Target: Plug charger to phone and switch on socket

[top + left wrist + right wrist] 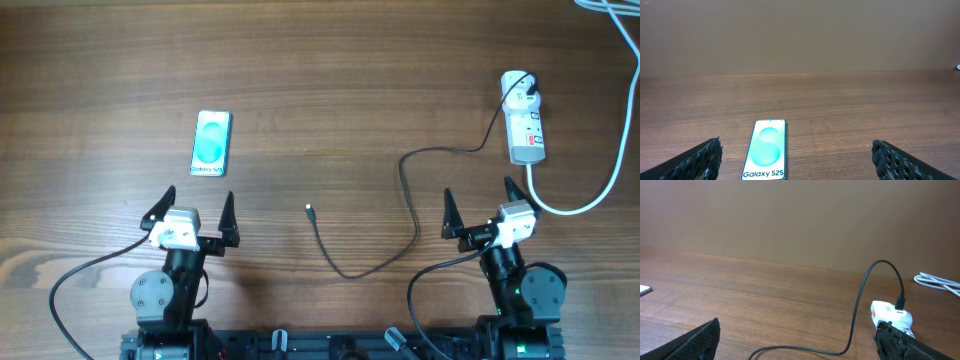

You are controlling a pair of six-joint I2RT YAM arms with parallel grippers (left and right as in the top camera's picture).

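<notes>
- Phone (211,144): flat, left half of surface (320,80); screen reads "Galaxy S25".
- Socket (524,118): near far right corner, charger (415,225) plugged in; tip lies loose mid-surface.
- Left pincer (193,210), right pincer (482,205): both spread, empty.

The overhead camera looked straight down on the table (320,60) from well above, with both arms at its lower edge. The left wrist camera sat low, close over the table, facing forward past the left tool (796,150), with the phone (765,150) near ahead. The right wrist camera sat just as low, facing forward past the right tool (797,326) toward the socket (890,314). The overhead view shared the phone with the left view and the socket with the right.
</notes>
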